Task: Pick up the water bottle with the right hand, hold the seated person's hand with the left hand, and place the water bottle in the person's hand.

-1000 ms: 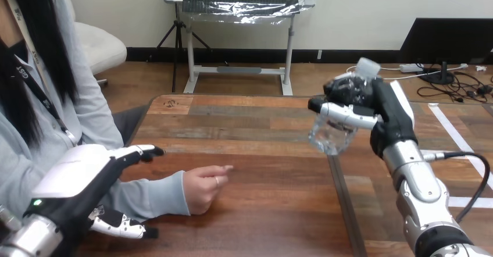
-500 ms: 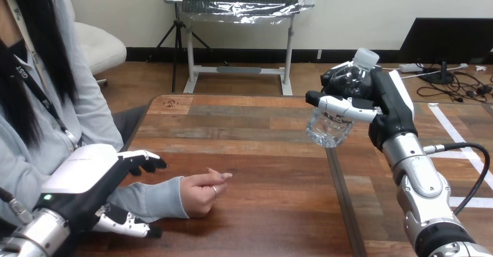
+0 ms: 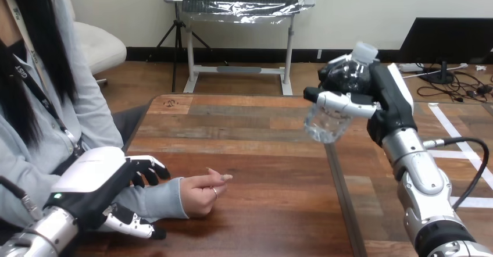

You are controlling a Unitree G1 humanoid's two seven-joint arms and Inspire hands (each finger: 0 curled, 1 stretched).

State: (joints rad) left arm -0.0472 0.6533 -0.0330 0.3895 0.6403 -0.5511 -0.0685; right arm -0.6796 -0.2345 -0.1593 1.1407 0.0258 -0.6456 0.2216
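Gripping the clear water bottle [image 3: 331, 117] with its fingers curled round it, the right hand [image 3: 381, 103] holds it tilted, cap up, above the worktop [image 3: 267, 216]. The person's hand [image 3: 200, 194] rests loosely curled on the worktop, well apart from the bottle. The left hand [image 3: 96, 181] sits over the person's sleeved forearm [image 3: 154, 202]; I cannot tell whether it grips it.

— What's out there apart from the action?
— A wooden table [image 3: 261, 152], with planks in mixed browns running left to right, lighter strips against darker ones.
— Anything breaking up the top?
— A dark seam [image 3: 340, 193] runs near to far, right of centre. And a small dark mark [image 3: 170, 102] sits at the far left corner, just inside the rounded edge.
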